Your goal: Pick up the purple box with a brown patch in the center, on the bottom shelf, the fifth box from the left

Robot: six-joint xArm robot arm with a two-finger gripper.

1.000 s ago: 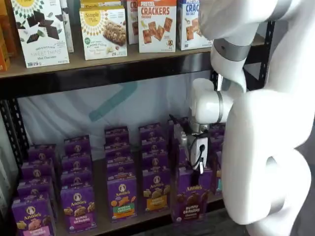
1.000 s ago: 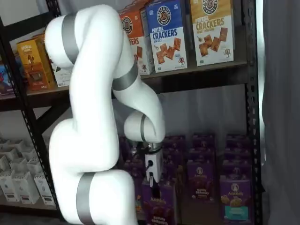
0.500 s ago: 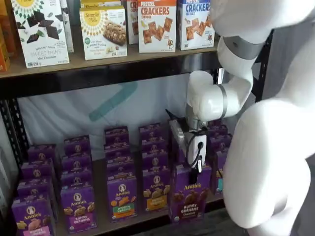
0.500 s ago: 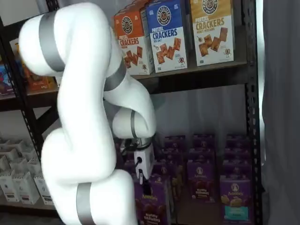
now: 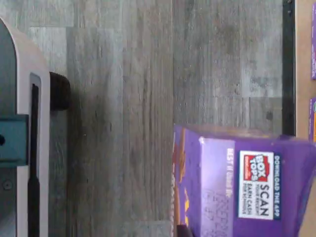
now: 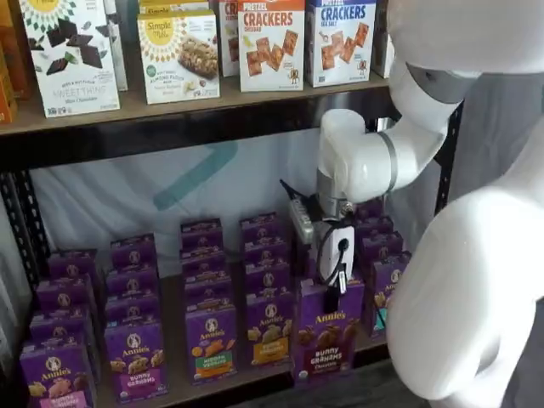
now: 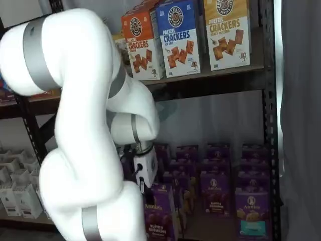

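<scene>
One purple box (image 6: 328, 333) is clamped at its top by the gripper (image 6: 333, 289), held out past the front edge of the bottom shelf (image 6: 174, 387) over the floor (image 5: 123, 123). It should be drawn straight outward and kept upright, so that neighbouring cartons (image 6: 270, 327) are not clipped.
</scene>
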